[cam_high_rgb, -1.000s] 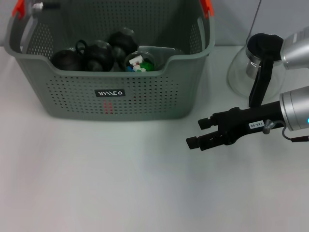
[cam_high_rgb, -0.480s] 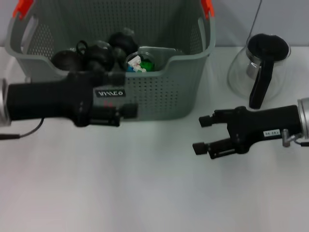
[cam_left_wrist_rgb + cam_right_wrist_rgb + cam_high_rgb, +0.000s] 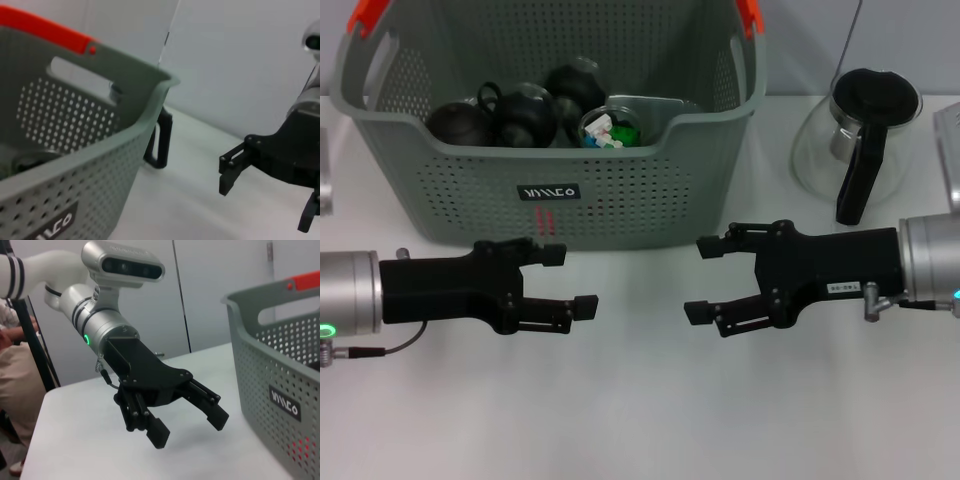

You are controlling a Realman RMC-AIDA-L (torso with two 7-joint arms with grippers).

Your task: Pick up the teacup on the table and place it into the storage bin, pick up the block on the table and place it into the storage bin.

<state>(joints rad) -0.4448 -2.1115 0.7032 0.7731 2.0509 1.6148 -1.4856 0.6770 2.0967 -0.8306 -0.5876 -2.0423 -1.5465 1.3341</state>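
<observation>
The left gripper [image 3: 565,276] is hovering over the white table [image 3: 640,420] in front of the storage bin [image 3: 650,195], its two black fingers spread apart and gripping nothing. The right gripper [image 3: 705,279] is facing it from the other side, fingers likewise parted and empty, with bare tabletop lying between the two. Neither is touching the bin.

The storage bin is sitting at the back of the table, a grey-green plastic basket with walls pierced by rows of small round holes, orange-red handle tops [image 3: 748,14] and a small black label [image 3: 549,192] with white letters on its front wall. Inside it, several dark, rounded, glossy teapot-like pieces [image 3: 525,112] are lying together, and beside them a clear round container [image 3: 610,128] is showing white, blue and green bits that may be blocks. I cannot single out the teacup.

To the right of the bin, a clear glass jug [image 3: 850,140] with a black lid and black handle is standing upright.
</observation>
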